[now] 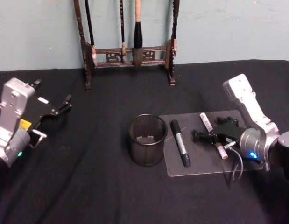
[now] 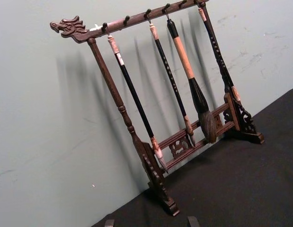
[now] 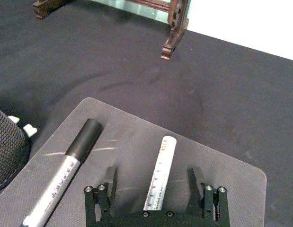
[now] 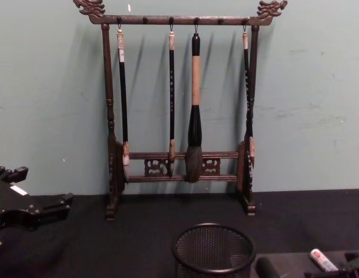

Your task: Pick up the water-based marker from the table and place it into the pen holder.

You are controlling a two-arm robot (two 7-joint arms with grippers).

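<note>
The water-based marker [image 1: 208, 126], a slim white pen with pink ends, lies on a clear mat [image 1: 200, 163] right of the pen holder [image 1: 146, 140], a round black mesh cup. My right gripper [image 1: 213, 130] hangs low over the mat. In the right wrist view the right gripper [image 3: 154, 176] is open, its fingers either side of the white marker [image 3: 161, 161] without touching it. The pen holder [image 4: 213, 249] stands upright with small white bits beside it. My left gripper [image 1: 53, 117] is parked open at the table's left, over the cloth.
A thicker marker [image 1: 180, 142] with a black cap and grey barrel lies on the mat between the holder and the white pen. A dark wooden brush rack [image 1: 130, 53] with hanging brushes stands at the back by the wall. Black cloth covers the table.
</note>
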